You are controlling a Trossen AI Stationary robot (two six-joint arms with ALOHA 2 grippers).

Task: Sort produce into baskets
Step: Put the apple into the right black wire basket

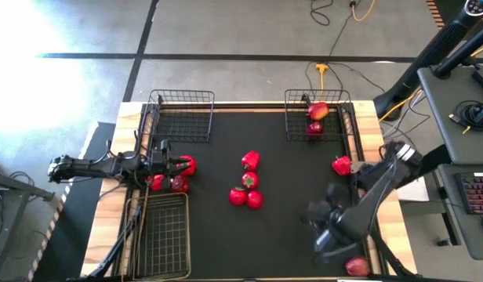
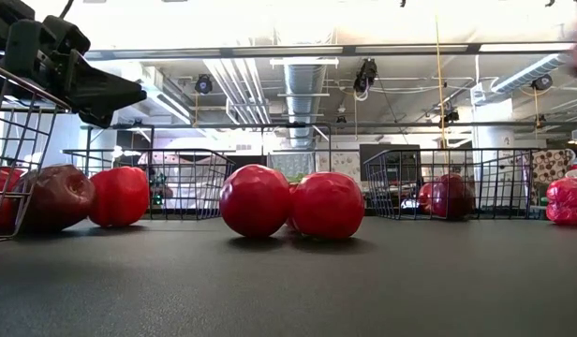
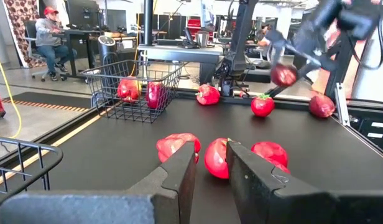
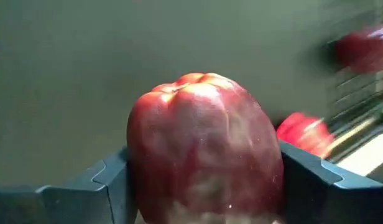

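Note:
My right gripper hangs over the table's near right part, shut on a dark red apple, which also shows in the air in the left wrist view. My left gripper waits level at the table's left edge, its fingers almost together with nothing between them. Three red pieces of produce lie on the mat just before it. Several tomatoes and peppers lie mid-table. Three black wire baskets stand at far left, far right and near left. My right gripper pinches the apple by its two opposite sides between its two fingers. The fingers come from above, pointing steeply down. The apple is lifted clear of the table, its lobed end turned away from the wrist.
The far-right basket holds two red fruits. A red pepper lies near the right edge, and another apple sits at the near right corner. A person sits at a desk beyond the table.

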